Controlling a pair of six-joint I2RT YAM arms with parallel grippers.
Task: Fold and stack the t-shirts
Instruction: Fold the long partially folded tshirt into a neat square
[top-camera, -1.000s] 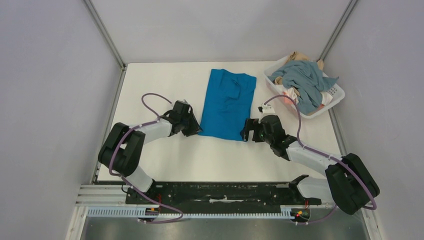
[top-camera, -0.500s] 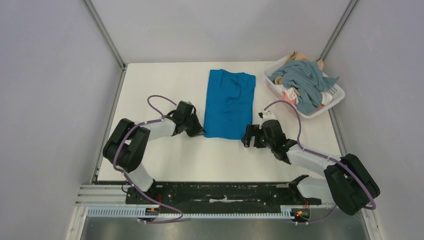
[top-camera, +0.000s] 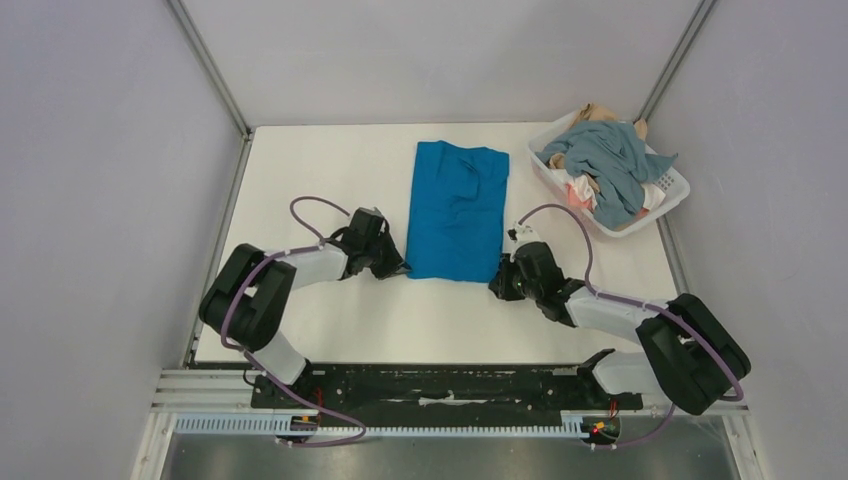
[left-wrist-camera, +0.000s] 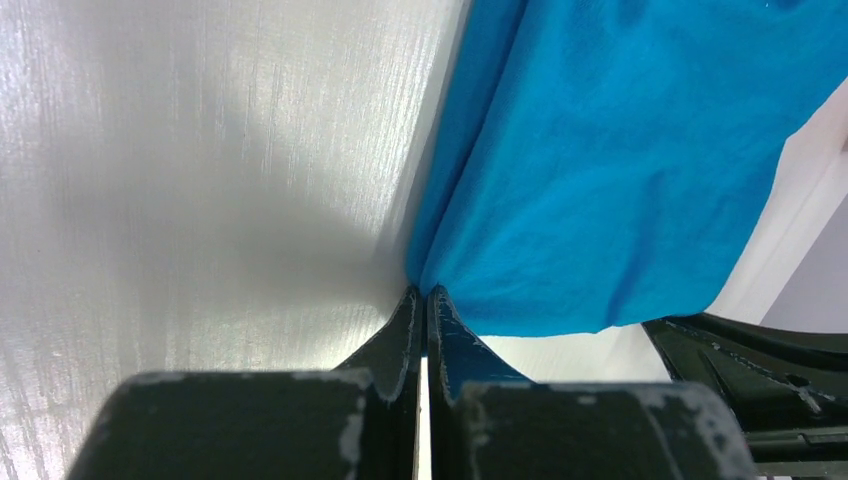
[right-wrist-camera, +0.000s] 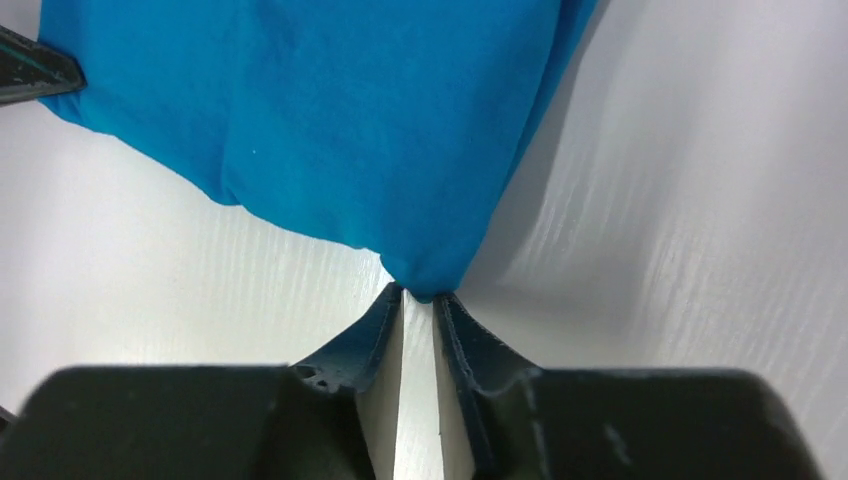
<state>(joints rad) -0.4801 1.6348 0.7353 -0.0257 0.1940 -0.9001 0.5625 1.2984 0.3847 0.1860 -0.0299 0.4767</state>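
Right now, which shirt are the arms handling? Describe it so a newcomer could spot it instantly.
Start at the white table; near its middle, left of the white basket of heaped clothes, lies the blue t-shirt. It is the only garment flat on the table, a bright rectangle with the left gripper and right gripper at its near corners.

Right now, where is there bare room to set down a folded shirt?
Widest bare patch: table left of the blue t-shirt, out to the wall. Also free: the near strip between its hem and the arm bases. Crowded: the basket, far right, and the hem corners pinched by the left gripper and right gripper.
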